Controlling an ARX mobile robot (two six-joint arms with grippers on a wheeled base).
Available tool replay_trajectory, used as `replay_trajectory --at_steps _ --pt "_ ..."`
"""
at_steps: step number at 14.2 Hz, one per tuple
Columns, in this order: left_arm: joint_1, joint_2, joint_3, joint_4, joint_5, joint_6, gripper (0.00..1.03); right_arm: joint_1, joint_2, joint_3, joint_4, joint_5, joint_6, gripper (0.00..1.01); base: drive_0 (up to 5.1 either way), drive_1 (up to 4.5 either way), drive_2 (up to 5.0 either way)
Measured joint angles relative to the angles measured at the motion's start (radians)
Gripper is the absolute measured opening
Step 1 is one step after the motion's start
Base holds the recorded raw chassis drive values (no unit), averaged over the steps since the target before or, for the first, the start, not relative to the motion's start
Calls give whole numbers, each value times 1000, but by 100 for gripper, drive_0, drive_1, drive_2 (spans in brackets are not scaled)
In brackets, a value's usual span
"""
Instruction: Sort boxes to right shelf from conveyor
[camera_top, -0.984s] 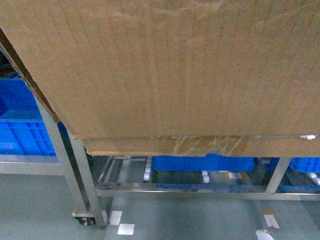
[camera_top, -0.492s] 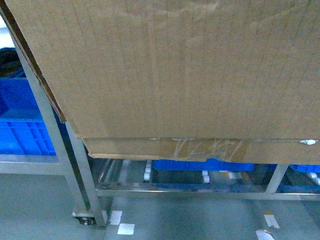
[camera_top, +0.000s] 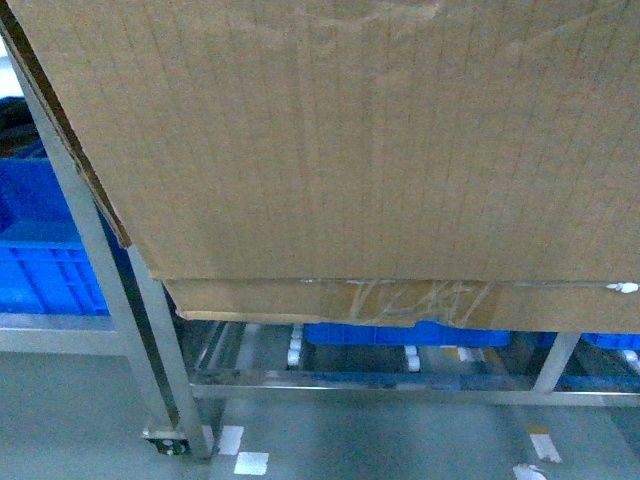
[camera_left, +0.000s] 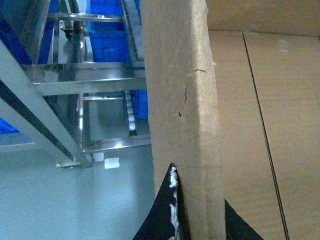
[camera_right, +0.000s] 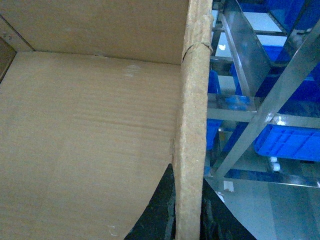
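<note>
A large brown cardboard box (camera_top: 350, 140) fills most of the head view, held up in front of the right shelf (camera_top: 110, 280), a steel rack with white roller wheels (camera_top: 294, 350). Clear tape crosses the box's bottom flap (camera_top: 420, 298). Both grippers are hidden behind the box in the head view. In the left wrist view my left gripper (camera_left: 200, 222) is shut on the box's ragged left wall (camera_left: 180, 75). In the right wrist view my right gripper (camera_right: 189, 220) is shut on the opposite wall (camera_right: 192, 100), one black finger (camera_right: 160, 212) inside the box. The conveyor is out of view.
Blue plastic bins (camera_top: 40, 270) sit in the rack at the left, and another blue bin (camera_top: 400, 333) sits under the box. The rack's low rail (camera_top: 380, 382) runs just above the grey floor. White tape marks (camera_top: 250, 462) lie on the floor near the post's foot.
The box's left corner has barely moved. Its bottom edge sits a little lower in the head view. Both grips are unchanged.
</note>
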Motion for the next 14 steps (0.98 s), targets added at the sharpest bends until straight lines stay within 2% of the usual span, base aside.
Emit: replay_trajectory --at_steps 9,14 --pt "-1 0 0 2 0 0 3 0 1 0 0 0 0 5 -1 432 -434" --pt "0 4 0 3 0 0 3 0 8 0 2 0 0 5 1 95 -92"
